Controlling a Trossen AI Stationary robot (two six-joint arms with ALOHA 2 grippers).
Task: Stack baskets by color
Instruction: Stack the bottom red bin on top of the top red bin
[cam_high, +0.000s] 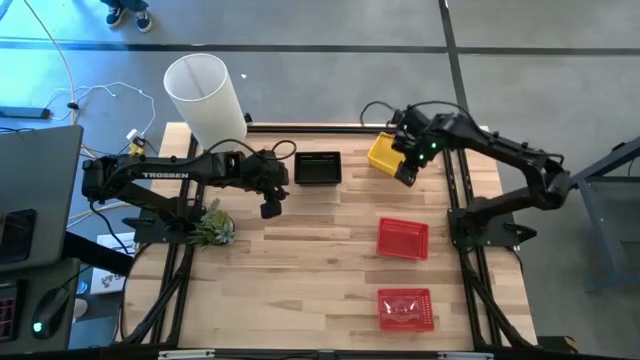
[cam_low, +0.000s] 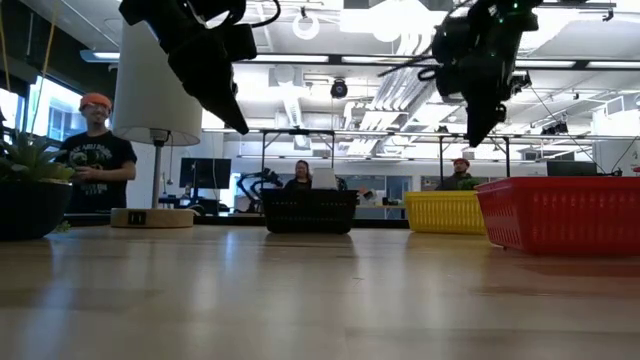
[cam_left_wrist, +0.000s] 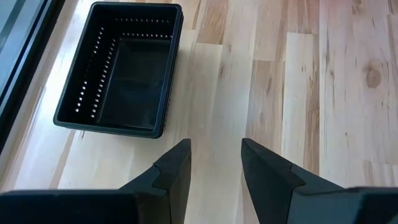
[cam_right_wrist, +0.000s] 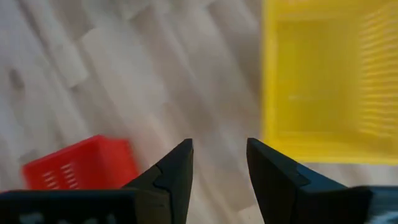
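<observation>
1. Red baskets (cam_high: 403, 239): 2, perforated plastic, rectangular, right half of the wooden tabletop (cam_high: 320, 260); nearer one (cam_high: 405, 309) perhaps holds something.
2. Yellow basket (cam_high: 384, 153): 1, back right.
3. Black basket (cam_high: 318, 168): 1, back centre.
4. Left gripper (cam_high: 270, 208), right gripper (cam_high: 407, 176): fingers parted, empty.

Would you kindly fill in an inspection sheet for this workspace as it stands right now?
Surface: wooden table, planks bare in the middle.
Job's things: black basket and yellow basket at the far edge; two red baskets, one mid-right, one near the front edge; all apart, none stacked.
Clutter: white lamp at the far left corner; small plant on the left side.
Grippers: left gripper in the air beside the black basket, jaws open, empty; right gripper above the table next to the yellow basket, jaws open, empty.
Cables: white cables on the floor beyond the left side.
Surroundings: people beyond the table.
</observation>
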